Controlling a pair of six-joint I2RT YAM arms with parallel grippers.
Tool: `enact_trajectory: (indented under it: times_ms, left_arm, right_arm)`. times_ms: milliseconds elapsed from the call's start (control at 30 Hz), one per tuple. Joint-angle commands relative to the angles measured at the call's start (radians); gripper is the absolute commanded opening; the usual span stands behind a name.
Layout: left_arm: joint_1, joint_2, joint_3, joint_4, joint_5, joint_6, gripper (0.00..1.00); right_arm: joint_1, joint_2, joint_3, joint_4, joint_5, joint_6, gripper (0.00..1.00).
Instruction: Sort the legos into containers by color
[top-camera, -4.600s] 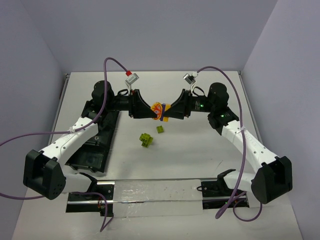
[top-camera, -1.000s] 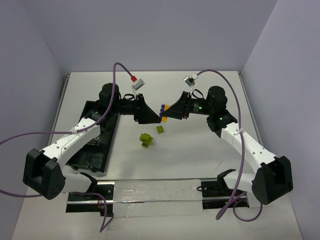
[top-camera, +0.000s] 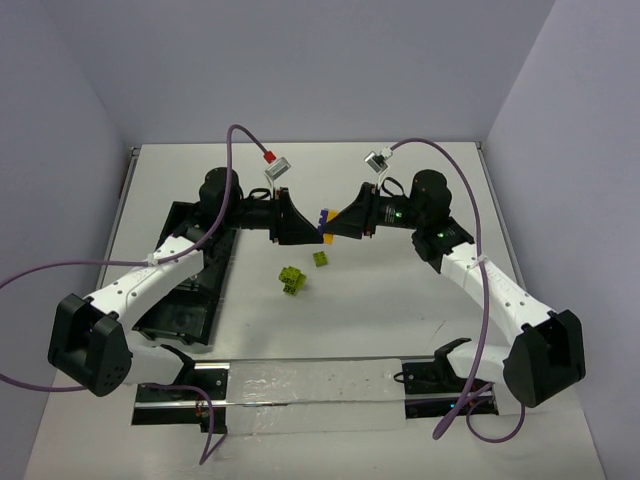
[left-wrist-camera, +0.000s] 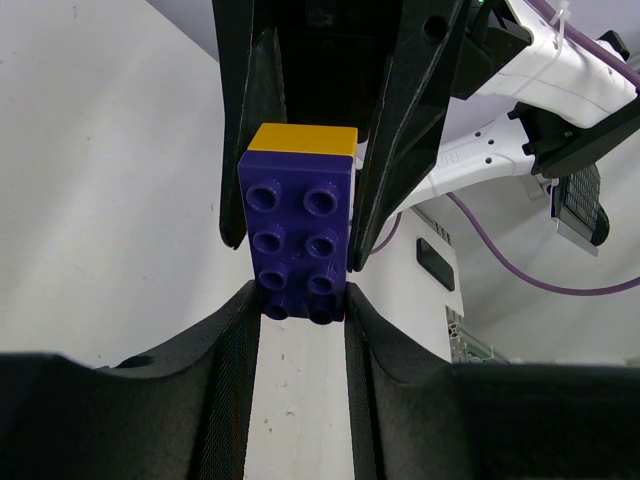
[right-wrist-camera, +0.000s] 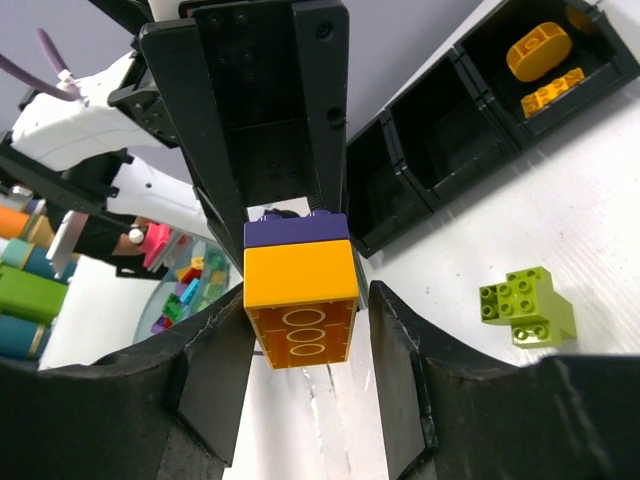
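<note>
A blue-purple brick (top-camera: 322, 217) stacked on an orange brick (top-camera: 333, 214) hangs above the table between my two grippers. My left gripper (top-camera: 312, 230) is shut on the purple brick's lower end (left-wrist-camera: 300, 240). My right gripper (top-camera: 332, 226) is opening around the orange brick (right-wrist-camera: 300, 285), and its fingers (left-wrist-camera: 385, 150) flank the stack. Two lime-green legos lie on the table below, a clump (top-camera: 292, 279) and a single brick (top-camera: 320, 258). The clump also shows in the right wrist view (right-wrist-camera: 528, 305). The black tray (top-camera: 170, 318) lies at the left. One compartment (right-wrist-camera: 590, 75) holds orange pieces (right-wrist-camera: 538, 50).
A metal rail with a white strip (top-camera: 320, 385) runs along the near edge of the table. Purple cables arc over both arms. Off the table, a tub of mixed coloured bricks (right-wrist-camera: 185, 285) shows behind the left arm.
Since 4.6 s ago my left gripper has shifted right and the orange piece at the stack's left end is gone. Over the last second almost nothing has moved.
</note>
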Motion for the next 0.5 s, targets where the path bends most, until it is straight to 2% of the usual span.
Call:
enact_trajectory:
  times_ms: [0,400,467]
  left_arm:
    - [0.001,-0.03,0.011,0.017,0.021,0.035,0.0]
    - [0.009,-0.027,0.003,0.04,0.028,0.019,0.0]
    - [0.009,-0.025,0.003,0.043,0.028,0.017,0.0]
  right_arm:
    - [-0.011,-0.033,0.04,-0.063,0.053,-0.059,0.56]
    - [-0.049,-0.066,0.016,-0.026,0.03,-0.034,0.58]
    - [-0.05,-0.065,0.013,-0.022,0.027,-0.032,0.63]
